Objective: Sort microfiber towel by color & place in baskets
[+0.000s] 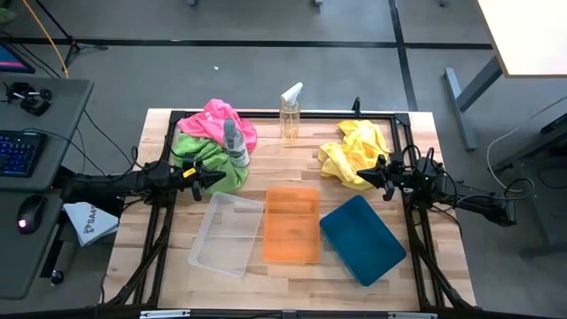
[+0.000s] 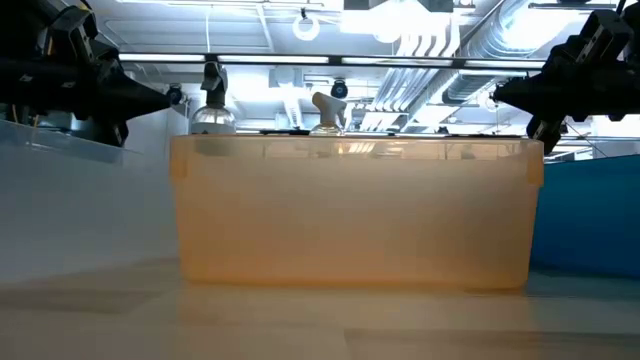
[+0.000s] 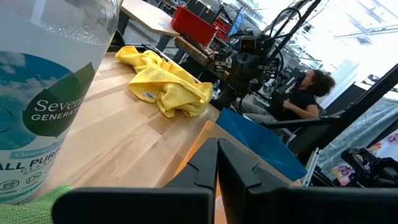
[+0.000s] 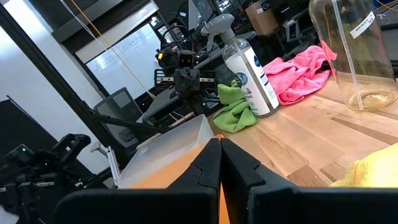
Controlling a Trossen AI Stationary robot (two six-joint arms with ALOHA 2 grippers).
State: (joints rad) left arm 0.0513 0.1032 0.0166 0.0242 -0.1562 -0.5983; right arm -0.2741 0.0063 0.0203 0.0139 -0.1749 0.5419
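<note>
L gripper (image 1: 215, 176) fingers pressed together, empty, mid-left by green towel (image 1: 202, 152), R gripper (image 1: 363, 175) likewise, by yellow towel (image 1: 356, 151), both arms low, horiz.

Pink towel (image 1: 223, 118) and lime green towel (image 1: 205, 158) near left tool (image 1: 211, 175); yellow towel (image 1: 358, 151) by right tool (image 1: 367, 173). Clear bin (image 1: 227, 234), orange bin (image 1: 291, 224), teal bin (image 1: 361, 239). Light wood surface (image 1: 159, 257).
</note>
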